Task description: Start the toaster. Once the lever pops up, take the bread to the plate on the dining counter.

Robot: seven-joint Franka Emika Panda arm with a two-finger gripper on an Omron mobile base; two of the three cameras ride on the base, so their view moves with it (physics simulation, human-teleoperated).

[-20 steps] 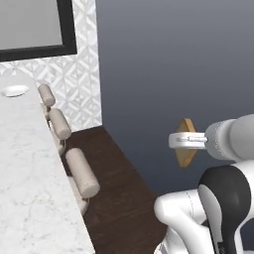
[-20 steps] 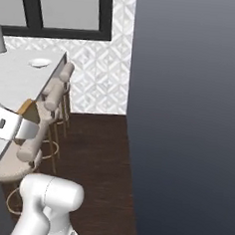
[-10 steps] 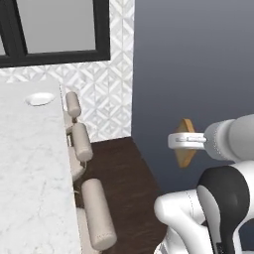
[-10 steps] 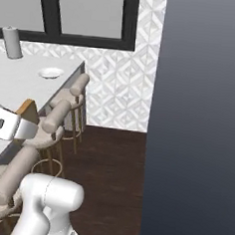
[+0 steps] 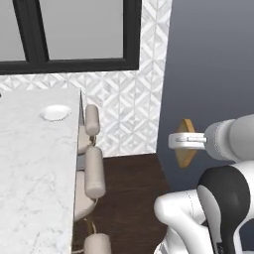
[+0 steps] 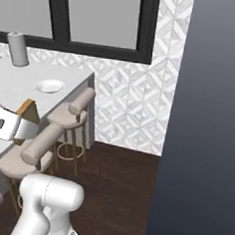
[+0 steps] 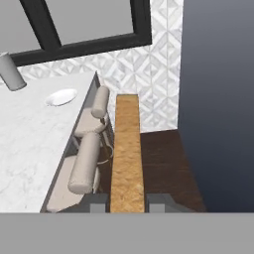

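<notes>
Tan-brown bread (image 7: 127, 154) is clamped edge-on between the jaws of the gripper (image 7: 127, 202), in mid-air over the dark wood floor (image 6: 119, 189), off the tabletop's edge (the slice also shows at the white wrist in both base views). Just beside it stand beige stools (image 7: 85, 163) under the overhang of the dining counter (image 5: 34, 168). On that marble tabletop, near its far corner, sits the white plate (image 5: 55, 112); 1 grey cylinder (image 6: 17, 48) stands farther back, by the black-framed window (image 6: 97, 18).
</notes>
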